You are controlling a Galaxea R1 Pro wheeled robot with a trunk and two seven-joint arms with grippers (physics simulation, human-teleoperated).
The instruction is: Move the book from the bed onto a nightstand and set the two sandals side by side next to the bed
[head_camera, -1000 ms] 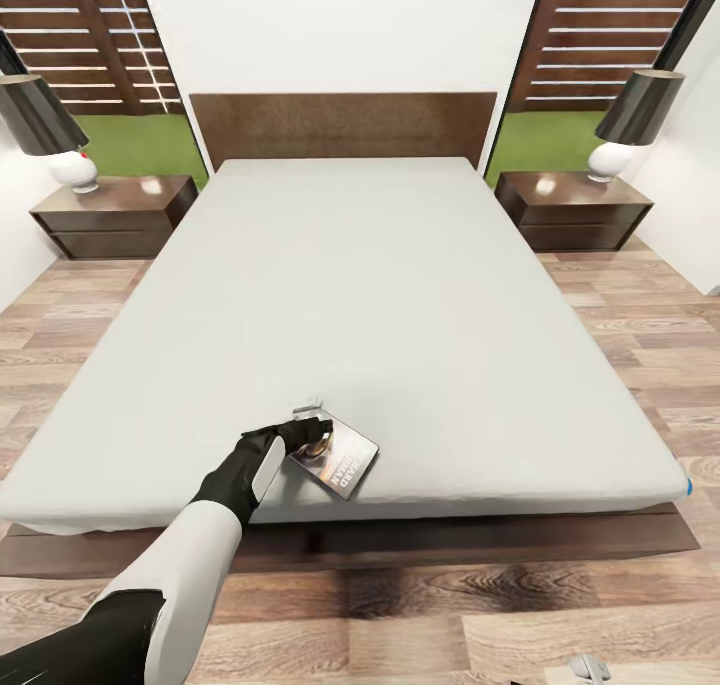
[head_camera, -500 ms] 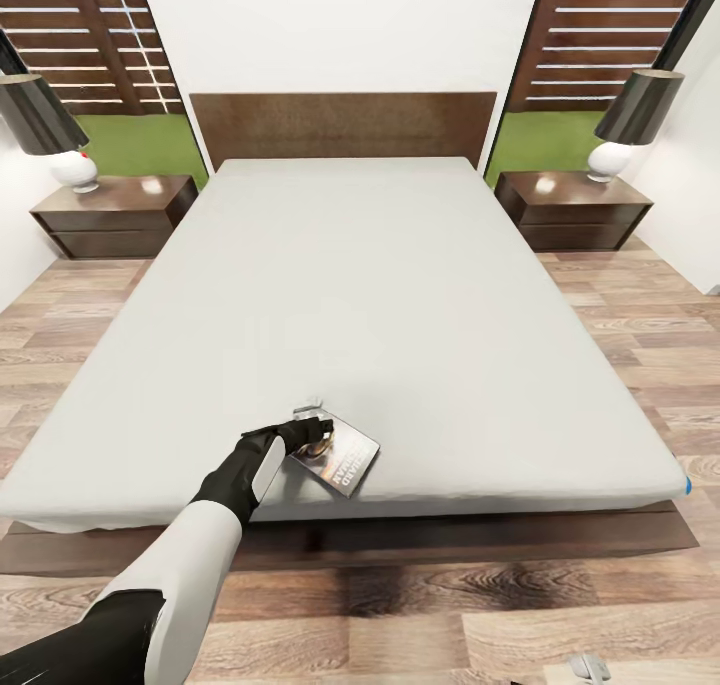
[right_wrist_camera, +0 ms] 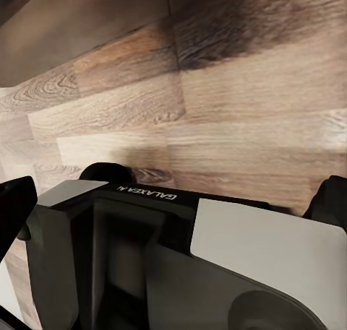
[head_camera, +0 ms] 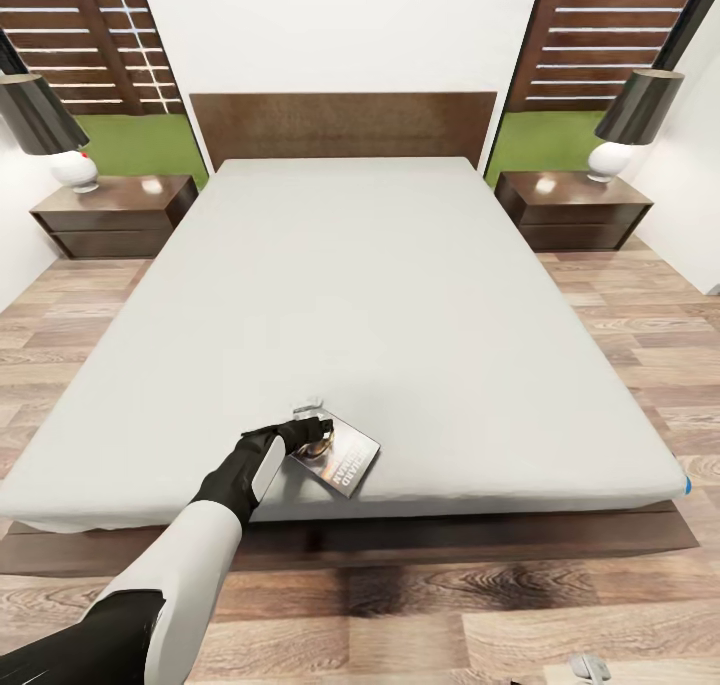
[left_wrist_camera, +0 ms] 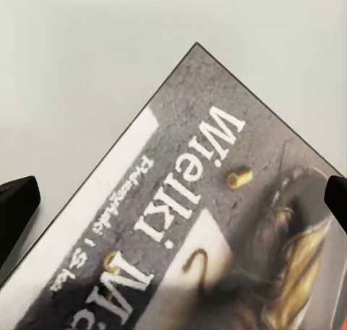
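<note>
Left wrist view: left hand (left_wrist_camera: 181, 200) spread over the paperback book (left_wrist_camera: 210, 229) lying flat near the bed's (head_camera: 400, 295) foot edge; thin, light, likely floppy, so pinch a corner.

The left pincer (head_camera: 312, 432) hangs over the near edge of the bed (head_camera: 400, 295), its two fingers apart and straddling the book (head_camera: 340, 455), which lies flat on the mattress right under and just right of it. Far beyond the pincer stands the headboard (head_camera: 342, 125). A nightstand (head_camera: 115, 215) sits far ahead to its left, another nightstand (head_camera: 572, 210) far ahead to its right, each with a lamp (head_camera: 45, 125) on top. The floor (head_camera: 400, 605) lies behind and below the pincer.
</note>
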